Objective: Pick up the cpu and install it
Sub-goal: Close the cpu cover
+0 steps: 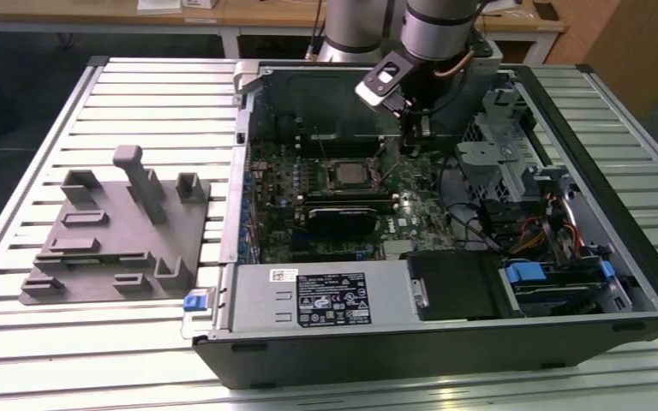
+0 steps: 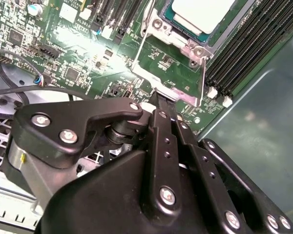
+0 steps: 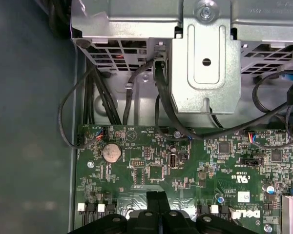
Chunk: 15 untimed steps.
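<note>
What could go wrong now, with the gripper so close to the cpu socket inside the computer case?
1. In the second wrist view the shut gripper has its tips at the edge of the socket's metal frame, with the cpu lying inside it. A sideways slip might scrape the green board or its small parts.
2. A black cable runs close beside the gripper body and could snag when the arm moves.

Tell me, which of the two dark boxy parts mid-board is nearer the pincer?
The socket holding the cpu, with its metal border. The plain black block lies farther from the pincer.
</note>
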{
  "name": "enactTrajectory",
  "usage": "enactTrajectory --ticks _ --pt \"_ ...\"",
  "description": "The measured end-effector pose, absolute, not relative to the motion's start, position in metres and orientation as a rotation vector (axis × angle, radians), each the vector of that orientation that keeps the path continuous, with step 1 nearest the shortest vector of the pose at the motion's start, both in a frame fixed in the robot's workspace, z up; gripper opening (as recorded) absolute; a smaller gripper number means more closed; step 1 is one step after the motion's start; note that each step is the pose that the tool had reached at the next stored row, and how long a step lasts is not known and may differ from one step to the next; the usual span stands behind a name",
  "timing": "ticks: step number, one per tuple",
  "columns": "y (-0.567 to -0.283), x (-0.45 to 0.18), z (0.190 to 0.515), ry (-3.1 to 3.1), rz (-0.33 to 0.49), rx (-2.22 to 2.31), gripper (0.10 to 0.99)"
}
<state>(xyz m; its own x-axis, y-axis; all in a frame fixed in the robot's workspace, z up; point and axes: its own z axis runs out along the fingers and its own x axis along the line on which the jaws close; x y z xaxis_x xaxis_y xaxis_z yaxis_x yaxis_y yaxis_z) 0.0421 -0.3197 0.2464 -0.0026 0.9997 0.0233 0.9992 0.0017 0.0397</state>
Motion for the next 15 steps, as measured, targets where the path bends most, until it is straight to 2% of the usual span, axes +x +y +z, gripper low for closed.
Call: enactTrajectory --ticks 15 --pt "-0.3198 0.0355 0.2464 2.215 0.07 2.21 0.106"
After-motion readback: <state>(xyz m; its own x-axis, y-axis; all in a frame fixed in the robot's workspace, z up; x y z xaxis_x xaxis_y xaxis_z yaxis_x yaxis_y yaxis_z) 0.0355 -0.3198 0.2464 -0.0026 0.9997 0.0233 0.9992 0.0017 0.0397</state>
